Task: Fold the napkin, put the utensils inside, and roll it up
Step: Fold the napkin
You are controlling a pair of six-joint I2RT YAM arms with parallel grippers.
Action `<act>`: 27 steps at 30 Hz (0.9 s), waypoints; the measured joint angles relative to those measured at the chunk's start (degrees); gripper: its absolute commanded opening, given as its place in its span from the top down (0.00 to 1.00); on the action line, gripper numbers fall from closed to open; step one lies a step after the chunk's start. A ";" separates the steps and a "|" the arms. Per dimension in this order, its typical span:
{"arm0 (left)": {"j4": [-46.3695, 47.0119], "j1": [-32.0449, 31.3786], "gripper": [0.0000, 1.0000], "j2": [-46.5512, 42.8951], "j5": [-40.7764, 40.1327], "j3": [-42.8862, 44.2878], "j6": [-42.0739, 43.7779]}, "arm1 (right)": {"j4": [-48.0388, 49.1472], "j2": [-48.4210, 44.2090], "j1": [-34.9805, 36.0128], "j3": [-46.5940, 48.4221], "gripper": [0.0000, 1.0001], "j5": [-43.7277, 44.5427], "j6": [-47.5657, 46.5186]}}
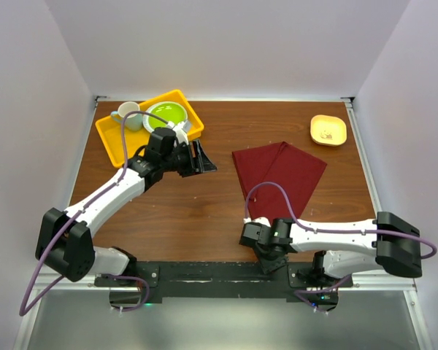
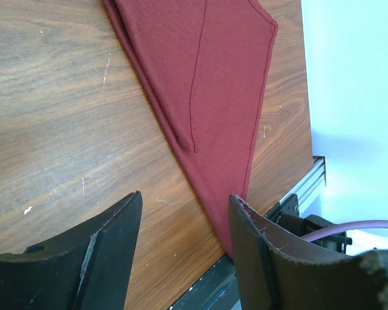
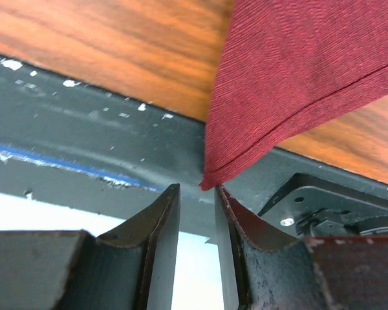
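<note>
Left gripper open, empty, over bare counter. Just behind its wrist: yellow tray holding green plate and mug. Right gripper: jaws a narrow slit apart, napkin near corner right at the tips, nothing visibly pinched. Small yellow dish well beyond the napkin, contents unclear. Only the right wrist view shows that corner lying over the black edge rail.
</note>
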 measured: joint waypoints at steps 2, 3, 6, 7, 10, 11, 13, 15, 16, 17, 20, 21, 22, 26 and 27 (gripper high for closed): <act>-0.04 0.02 0.40 0.02 0.02 0.00 0.02 | -0.15 0.68 0.00 0.00 0.68 0.55 0.13; -0.07 0.02 0.40 0.02 0.02 0.00 0.04 | -0.22 0.92 0.00 0.00 0.68 0.70 0.20; -0.15 0.11 0.40 0.13 0.09 0.00 0.07 | -0.22 1.03 0.00 0.00 0.78 0.90 0.66; -0.17 0.17 0.40 0.24 0.15 0.00 0.07 | -0.24 1.03 0.00 0.00 0.82 1.01 0.85; -0.52 0.37 0.40 0.46 0.28 0.00 0.11 | -0.50 1.03 0.00 -0.02 0.99 1.40 1.44; -0.59 0.37 0.40 0.48 0.31 0.00 0.11 | -0.68 1.03 0.00 -0.02 1.00 1.51 1.51; -0.59 0.37 0.40 0.57 0.44 0.00 0.15 | -1.62 0.98 0.00 0.13 1.00 1.90 1.86; -0.59 0.37 0.40 0.74 0.57 0.02 0.20 | -3.67 0.98 0.00 1.11 1.00 2.54 1.88; -0.59 0.37 0.40 0.94 0.66 0.02 0.22 | -5.42 0.98 0.00 2.40 1.00 3.52 1.88; -0.59 0.37 0.40 1.16 0.72 0.02 0.22 | -6.75 0.98 -0.11 3.85 1.00 4.28 1.73; -0.66 0.37 0.40 1.68 1.09 0.02 0.24 | -8.98 0.98 -2.58 8.37 1.00 6.29 0.35; -0.72 0.39 0.40 1.84 1.20 0.02 0.26 | -8.96 1.03 -4.98 9.75 1.00 6.56 -0.85; -0.87 0.39 0.40 2.01 1.38 0.15 0.26 | -8.92 1.14 -7.34 10.78 1.00 7.08 -1.79; -0.87 0.44 0.40 2.93 1.86 0.68 0.74 | -9.49 3.61 -15.13 16.11 1.00 9.33 -6.62; -0.87 0.48 0.40 3.15 2.03 0.74 1.07 | -9.77 4.96 -16.96 18.29 1.00 9.66 -8.13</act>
